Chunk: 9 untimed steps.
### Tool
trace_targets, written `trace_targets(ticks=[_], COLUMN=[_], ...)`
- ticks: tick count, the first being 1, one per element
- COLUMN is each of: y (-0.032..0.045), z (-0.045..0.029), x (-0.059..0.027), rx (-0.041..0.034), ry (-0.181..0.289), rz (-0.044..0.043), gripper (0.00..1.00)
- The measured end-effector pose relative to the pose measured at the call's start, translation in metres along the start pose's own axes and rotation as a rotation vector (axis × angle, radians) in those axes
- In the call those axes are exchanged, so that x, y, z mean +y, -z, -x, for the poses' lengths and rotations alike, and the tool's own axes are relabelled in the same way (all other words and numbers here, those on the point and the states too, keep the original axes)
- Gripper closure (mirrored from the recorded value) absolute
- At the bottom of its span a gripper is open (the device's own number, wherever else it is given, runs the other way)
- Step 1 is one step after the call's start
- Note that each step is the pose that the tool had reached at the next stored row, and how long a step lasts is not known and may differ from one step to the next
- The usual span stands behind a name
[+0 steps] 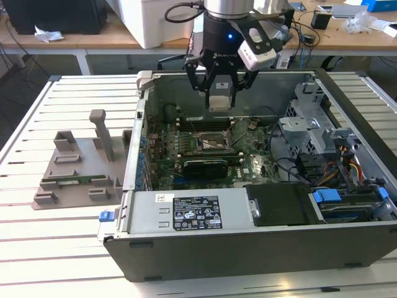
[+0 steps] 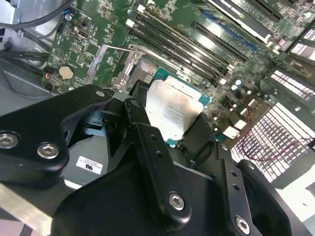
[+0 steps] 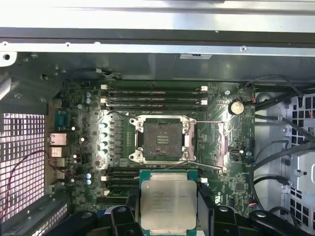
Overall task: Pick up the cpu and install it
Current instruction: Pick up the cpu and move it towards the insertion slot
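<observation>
The cpu [image 3: 168, 201] is a flat square chip with a pale silver top on a green edge. My gripper [image 3: 168, 212] is shut on it, one black finger [image 3: 131, 210] on each side. In the exterior view the gripper [image 1: 221, 102] hangs with the cpu [image 1: 221, 101] over the back of the open computer case [image 1: 248, 248], a little above the motherboard. The empty socket [image 3: 161, 139] lies open with its metal frame and lever raised, just beyond the held chip. In the second wrist view the cpu [image 2: 172, 110] sits between the black fingers [image 2: 140, 125] above the green board.
Memory slots [image 3: 155, 95] run on either side of the socket. A black expansion card [image 1: 205, 166] lies nearer the front of the board. Drive cage and cables [image 1: 322, 143] fill the exterior view's right of the case. A grey moulded tray [image 1: 80, 167] stands outside on the slatted table.
</observation>
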State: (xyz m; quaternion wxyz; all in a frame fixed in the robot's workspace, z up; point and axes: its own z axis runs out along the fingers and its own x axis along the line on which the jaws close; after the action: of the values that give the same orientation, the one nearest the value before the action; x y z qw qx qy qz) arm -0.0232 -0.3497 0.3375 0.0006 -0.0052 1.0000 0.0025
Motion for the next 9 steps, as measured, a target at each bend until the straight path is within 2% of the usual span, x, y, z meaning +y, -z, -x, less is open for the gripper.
trace_targets(ticks=[5,9], y=[-0.0103,-0.0153], z=[0.0005,0.0005], x=[0.0002,0.0002], rx=[0.0001,0.0001], ry=[0.0,0.0], rz=[-0.0003,-0.0001], gripper=[0.45,0.45])
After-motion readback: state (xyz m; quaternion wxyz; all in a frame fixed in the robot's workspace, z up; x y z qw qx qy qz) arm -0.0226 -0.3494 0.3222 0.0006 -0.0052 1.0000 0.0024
